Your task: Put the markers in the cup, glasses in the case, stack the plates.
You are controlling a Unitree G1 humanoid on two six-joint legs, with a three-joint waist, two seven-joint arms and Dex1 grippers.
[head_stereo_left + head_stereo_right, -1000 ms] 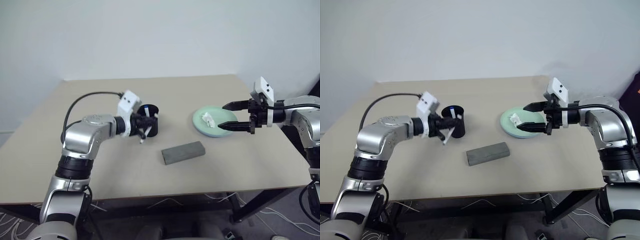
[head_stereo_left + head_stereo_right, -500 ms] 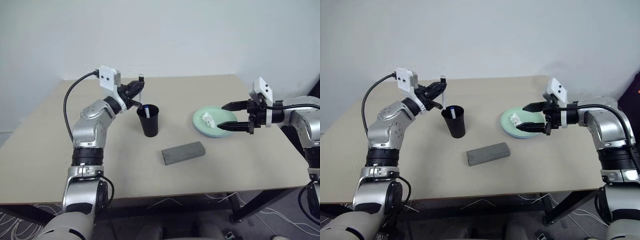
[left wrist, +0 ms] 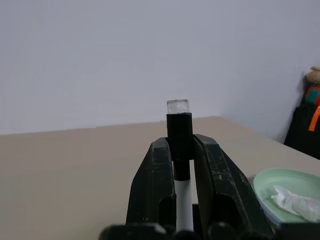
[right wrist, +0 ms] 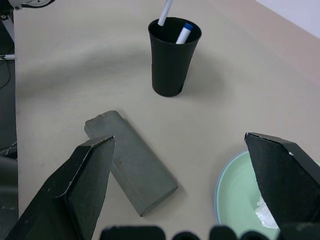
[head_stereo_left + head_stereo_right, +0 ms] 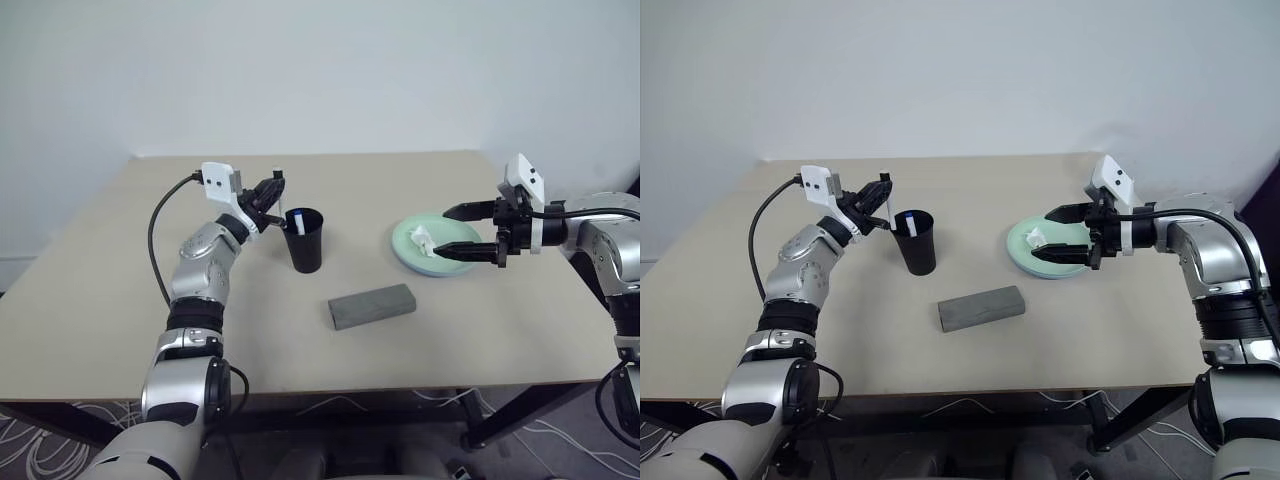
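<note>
Black-capped marker (image 3: 179, 145) now raised over cup (image 5: 304, 240).

— Where are we working here?
— We are standing in what looks like a lab or test room: we are facing a bare white wall (image 5: 320, 70) behind a plain beige tabletop (image 5: 100, 300).
— Anything else telling us that?
— We are seeing loose cables (image 5: 330, 405) trailing on the floor beneath it.

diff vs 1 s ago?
The left pincer, shut on the black-capped marker, swung up from in front of the cup to above its rim, lower end of the marker now dipping inside. Unchanged: blue-capped marker in the cup, right pincer open over the green plate, closed case.
</note>
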